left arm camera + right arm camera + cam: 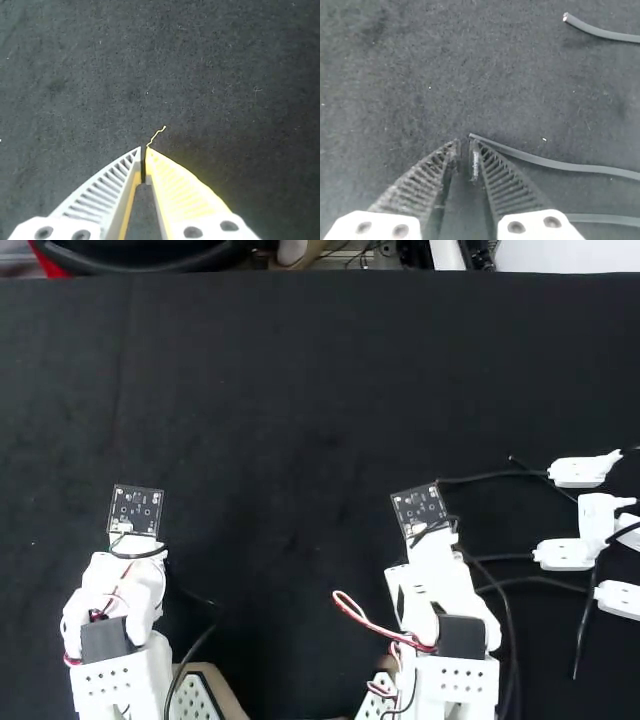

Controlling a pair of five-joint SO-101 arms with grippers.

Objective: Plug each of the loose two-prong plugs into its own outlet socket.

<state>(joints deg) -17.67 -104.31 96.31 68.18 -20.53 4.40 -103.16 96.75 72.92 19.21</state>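
1. Desk (pixel 300 390): it is covered with a black cloth. Both arms stand at its near edge.
2. Left arm (pixel 110 610): it stands at the near left corner of the desk, well apart from the task's things.
3. Left hand (pixel 145 152): the two fingers meet at their tips and hold nothing. It hangs over bare cloth, and a thin pale thread (pixel 156 135) lies on the cloth just beyond the tips.
4. Right arm (pixel 440 610): it stands right of centre at the near edge.
5. Right hand (pixel 463 146): the fingers are drawn together with only a narrow slit between the tips, and they grip nothing. A black cable (pixel 555 164) starts just beside one fingertip and runs away across the cloth. The cut end of a second cable (pixel 592 30) lies farther off.
6. White plug and socket pieces (pixel 565 555): five white bodies lie grouped at the right edge of the desk, to the right of the right arm and apart from both hands.
   - The farthest piece (pixel 578 473), another (pixel 597 515) and the nearest piece (pixel 620 598) lie close together.
   - Black cords trail from the group toward the right arm.
   - Which bodies are plugs and which are sockets cannot be told.
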